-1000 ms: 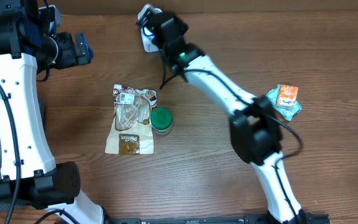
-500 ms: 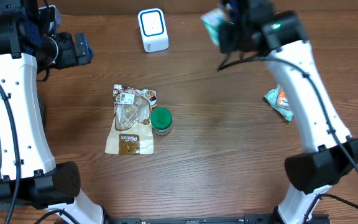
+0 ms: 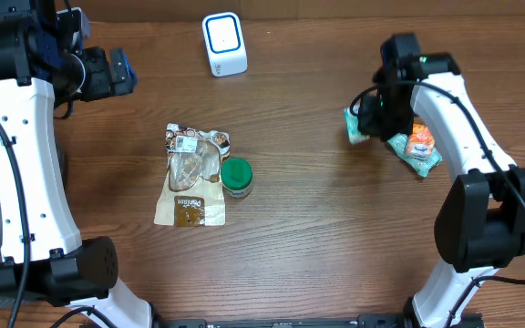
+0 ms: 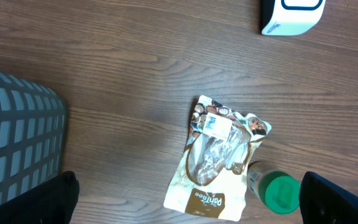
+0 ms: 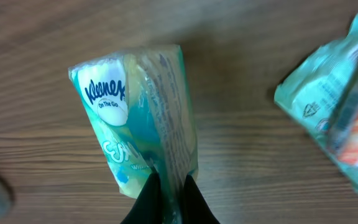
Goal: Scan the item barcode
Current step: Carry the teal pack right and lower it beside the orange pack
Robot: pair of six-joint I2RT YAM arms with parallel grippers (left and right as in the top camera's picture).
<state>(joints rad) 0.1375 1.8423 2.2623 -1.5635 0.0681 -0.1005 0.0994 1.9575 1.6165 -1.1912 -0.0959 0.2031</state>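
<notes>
light: bright, even | shadows: soft, short | blur: right wrist view, teal-orange packet (image 5: 347,106) at right edge

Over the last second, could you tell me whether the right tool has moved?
Yes. In the overhead view the right tool swung right and down, away from the scanner, and holds the tissues beside the snack pack.

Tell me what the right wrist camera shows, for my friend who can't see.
The right gripper pinches a teal Kleenex tissue pack by its edge, wooden table behind it. A teal and orange packet lies at the right.
</notes>
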